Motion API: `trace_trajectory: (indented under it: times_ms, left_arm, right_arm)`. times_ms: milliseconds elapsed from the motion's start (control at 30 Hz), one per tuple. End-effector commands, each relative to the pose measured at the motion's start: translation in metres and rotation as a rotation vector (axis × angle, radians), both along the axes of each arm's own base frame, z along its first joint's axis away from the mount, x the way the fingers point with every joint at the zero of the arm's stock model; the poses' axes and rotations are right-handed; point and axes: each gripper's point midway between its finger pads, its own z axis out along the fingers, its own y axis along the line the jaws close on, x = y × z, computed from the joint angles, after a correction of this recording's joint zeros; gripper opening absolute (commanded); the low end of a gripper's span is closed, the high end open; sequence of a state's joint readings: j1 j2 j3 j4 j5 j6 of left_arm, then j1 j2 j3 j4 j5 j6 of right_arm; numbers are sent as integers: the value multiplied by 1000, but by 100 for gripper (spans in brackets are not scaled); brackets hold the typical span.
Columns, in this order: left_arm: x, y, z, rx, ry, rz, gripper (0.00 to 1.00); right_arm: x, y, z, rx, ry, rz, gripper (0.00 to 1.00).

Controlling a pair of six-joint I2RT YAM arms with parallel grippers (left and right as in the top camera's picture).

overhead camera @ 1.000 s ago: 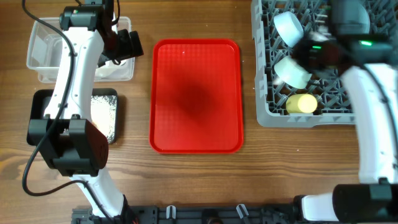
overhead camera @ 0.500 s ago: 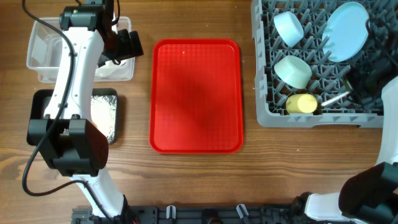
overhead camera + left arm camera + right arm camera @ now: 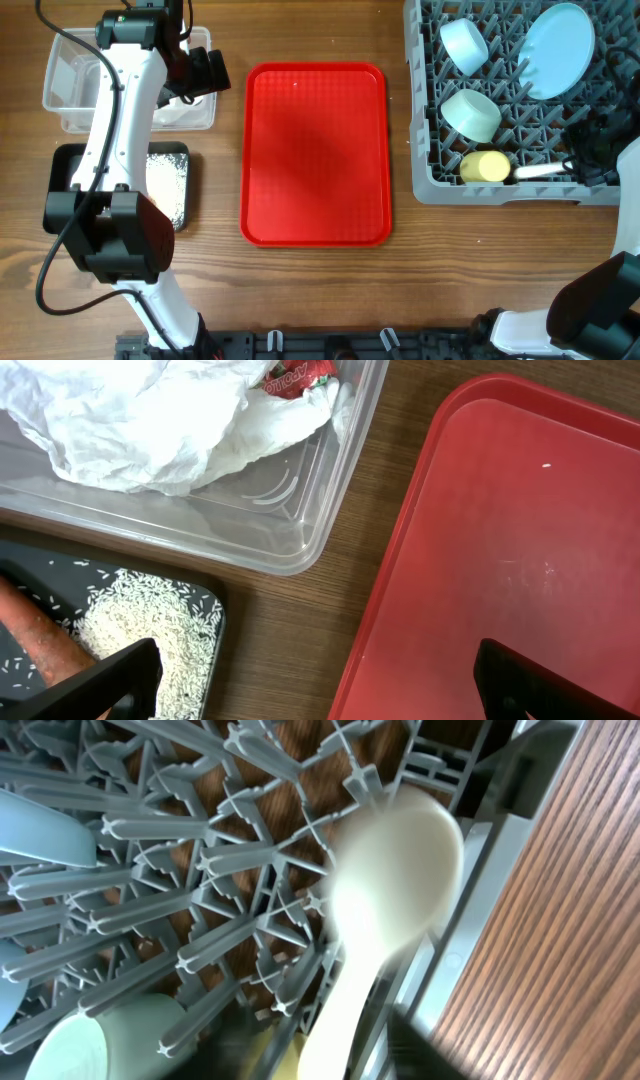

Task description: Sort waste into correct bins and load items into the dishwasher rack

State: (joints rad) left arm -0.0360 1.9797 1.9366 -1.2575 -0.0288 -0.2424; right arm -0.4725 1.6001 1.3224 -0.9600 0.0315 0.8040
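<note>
**Spoon at the rack's edge: hazards on release**

- Spoon (image 3: 540, 170): white, at the lower right of the overhead view. It lies flat along the bottom wall of the grey rack (image 3: 500, 192), just beside the yellow cup (image 3: 485, 166).
- Right gripper (image 3: 578, 163): seems to be letting go of the spoon's handle. Its fingers are blurred in the wrist view, so this is a judgement.
- Left gripper (image 3: 320, 685): spread wide and empty, over the gap between the clear tub (image 3: 300, 550) and the red tray (image 3: 315, 150).
- Already racked: plate (image 3: 555, 50), blue bowl (image 3: 465, 45), green bowl (image 3: 472, 115).
- Already binned: napkin (image 3: 140, 420) and wrapper (image 3: 300, 375) in the tub. Rice (image 3: 140, 630) and carrot (image 3: 35, 635) are in the black tray (image 3: 212, 610).

Risks:
1. The wrist view shows the spoon's head against the rack wall. If let go while resting on that rim, it may tip outward onto the table.
2. The rack floor is an open grid. A thin handle released at a slant could drop through or wedge between pegs.
3. A sideways pull on withdrawal could drag the spoon into the cup and knock it over.
</note>
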Motion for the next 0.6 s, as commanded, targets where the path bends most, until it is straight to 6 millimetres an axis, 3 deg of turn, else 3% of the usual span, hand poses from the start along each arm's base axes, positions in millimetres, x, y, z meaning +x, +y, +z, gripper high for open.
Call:
trace_trajectory:
  times_ms: [0, 133, 200, 300, 400, 433, 567]
  left_arm:
    - [0, 4, 13, 3, -34, 17, 100]
    - [0, 4, 13, 3, -34, 17, 100]
    - [0, 4, 13, 3, -34, 17, 100]
    - [0, 4, 13, 3, -34, 17, 100]
    - [0, 4, 13, 3, -34, 17, 100]
    - [0, 4, 13, 3, -34, 17, 100]
    - [0, 4, 13, 3, -34, 17, 100]
  right_arm:
    - [1, -5, -4, -17, 2, -18, 84]
    - [12, 1, 0, 12, -49, 32, 87]
    - [26, 13, 8, 31, -113, 185, 88]
    - [51, 41, 41, 17, -277, 506, 87]
    - [57, 66, 86, -74, -395, 741, 88]
    - [54, 79, 104, -113, -435, 833, 89]
    - [26, 123, 145, -195, -500, 1047, 93]
